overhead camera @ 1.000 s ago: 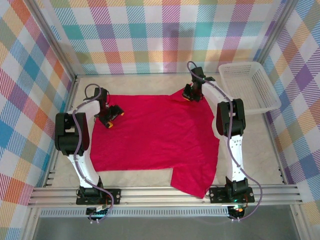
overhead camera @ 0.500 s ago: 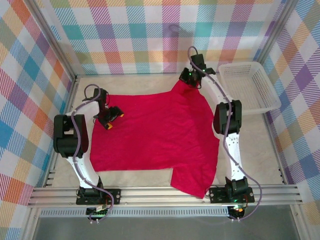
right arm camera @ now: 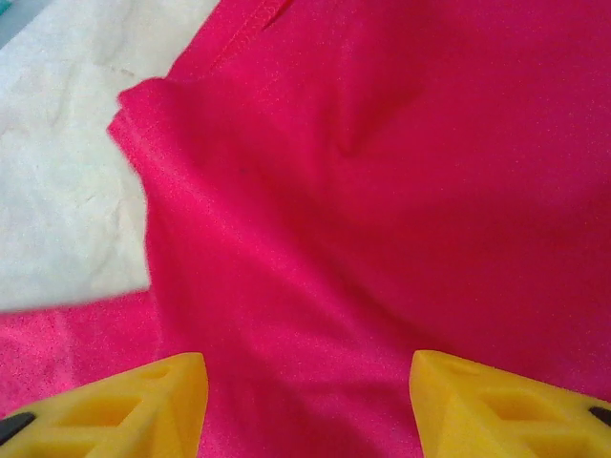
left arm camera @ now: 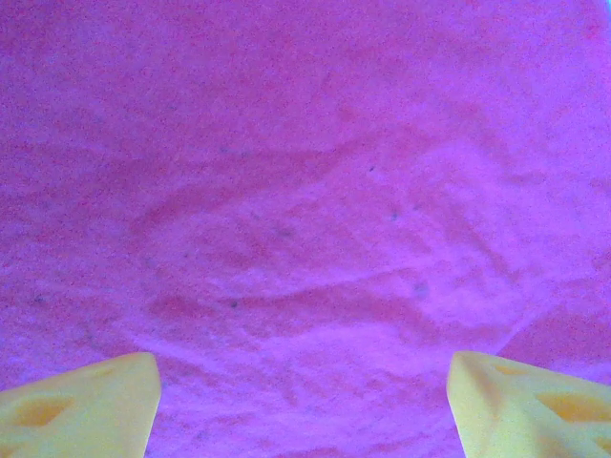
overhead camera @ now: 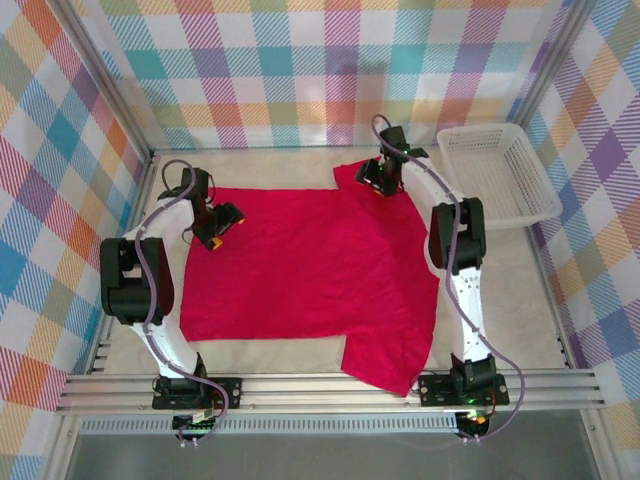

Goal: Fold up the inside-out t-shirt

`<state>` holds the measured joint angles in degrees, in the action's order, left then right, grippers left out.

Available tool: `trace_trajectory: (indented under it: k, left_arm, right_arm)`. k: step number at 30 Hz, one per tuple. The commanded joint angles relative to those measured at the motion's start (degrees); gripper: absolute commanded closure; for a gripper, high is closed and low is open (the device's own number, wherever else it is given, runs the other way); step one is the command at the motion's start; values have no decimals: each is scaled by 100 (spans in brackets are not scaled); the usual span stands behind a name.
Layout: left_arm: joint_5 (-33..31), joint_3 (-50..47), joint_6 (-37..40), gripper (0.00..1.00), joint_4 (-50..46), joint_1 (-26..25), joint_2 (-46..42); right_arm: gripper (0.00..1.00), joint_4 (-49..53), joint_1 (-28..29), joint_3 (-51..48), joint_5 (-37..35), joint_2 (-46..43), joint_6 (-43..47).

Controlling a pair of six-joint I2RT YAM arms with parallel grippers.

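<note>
The white basket (overhead camera: 497,172) blocks the far right corner and the plaid walls (overhead camera: 300,80) close off three sides, while bare table (overhead camera: 510,290) lies open along the far edge and to the right of the t-shirt (overhead camera: 310,265), which lies flat and low across the middle.

**A:** top cam's mounted high behind the arm bases (overhead camera: 190,388), looking down on the whole table (overhead camera: 280,168), right?

**B:** yep. each wrist cam peers past its own fingers (left arm camera: 86,401), super close on the red t-shirt (overhead camera: 300,260), the same cloth the overhead sees spread out.
</note>
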<state>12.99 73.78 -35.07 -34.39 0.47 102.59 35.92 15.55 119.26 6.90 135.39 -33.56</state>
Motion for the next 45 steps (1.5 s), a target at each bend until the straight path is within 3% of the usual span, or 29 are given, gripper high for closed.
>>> trace_trajectory:
  k: [1, 7, 16, 19, 24, 26, 32, 37, 40, 45]
  left_arm:
    - [3, 251, -40, 21, -141, -51, 22]
    - [-78, 1276, -103, 21, -218, -16, 893]
    - [-99, 3677, -214, 21, -897, 269, 3148]
    - [-185, 4247, -232, 21, -1091, 387, 3707]
    - [-206, 4835, -237, 21, -1055, 559, 4207]
    - [-124, 5086, -213, 21, -1088, 577, 4318]
    - [-194, 5212, -74, 21, -1160, 551, 3812]
    - [-740, 3581, 51, 21, -660, 388, 2004]
    - [-1002, 2117, -10, 21, -366, 242, 711]
    - [-687, -105, -225, 20, 209, 114, -788]
  right_arm:
    - [41, -553, -26, -120, -64, -404, 218]
    - [42, -536, -191, -22, 204, 142, -132]
    - [46, -357, -475, 701, 29, 1151, -401]
    - [49, -47, -630, 1400, -36, 1676, -518]
    - [52, 1131, -785, 3919, -256, 3048, -490]
    - [54, 968, -879, 3999, -196, 3094, -596]
    - [50, 587, -1040, 3503, 205, 2236, -414]
    - [47, 592, -1028, 2563, 1196, 881, -196]
    - [46, 370, -921, 841, 1444, -375, -142]
    - [43, -1253, -684, -2902, 1512, -2520, -387]
